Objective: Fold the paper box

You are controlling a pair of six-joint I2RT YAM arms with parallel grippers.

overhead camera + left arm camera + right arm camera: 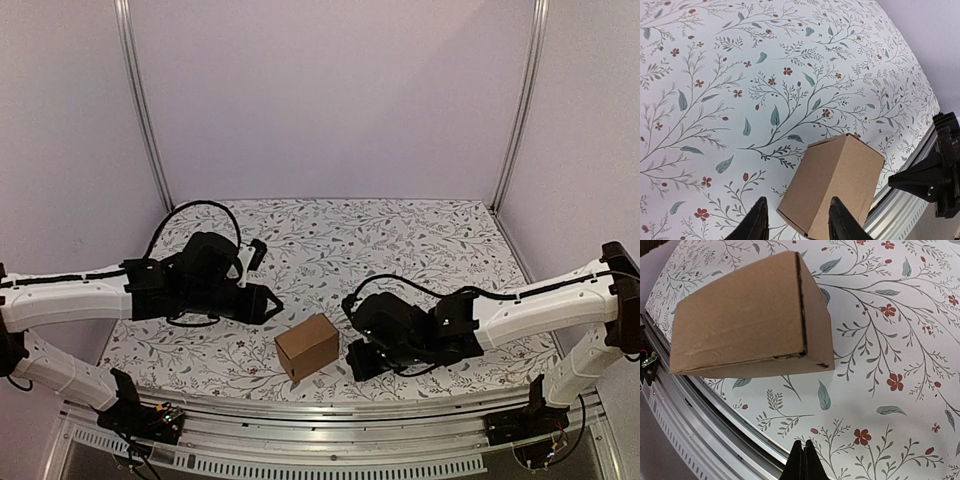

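Risk 1: the box (pixel 307 345) sits close to the table's near edge, right by the metal rail (pixel 700 415). My guess is any nudge from the far side slides it off the cloth (pixel 400 240) and onto the rail.
Risk 2: it looks light and nothing pins it down, so a one-sided poke probably spins or skids it instead of tucking anything.
Risk 3: squeeze too hard and the thin cardboard walls likely cave in.
Risk 4: the seam could pop back open if a finger catches its edge.
Box look: plain brown cardboard, no print, already a small closed carton, not a flat sheet. The right wrist view shows a dark seam running along one edge, with a thin gap at the corner, so that flap may not be fully seated.
Box spot: just ahead of the left gripper (pixel 797 210), lined up with the gap between its fingers; beside the right gripper (pixel 801 462), and a bit closer to it.
Left gripper: partly open, holding nothing, its fingers not touching the box.
Right gripper: fingers pressed together, nothing between them.
Progress: looks nearly done to me, maybe just a final press on that seam.
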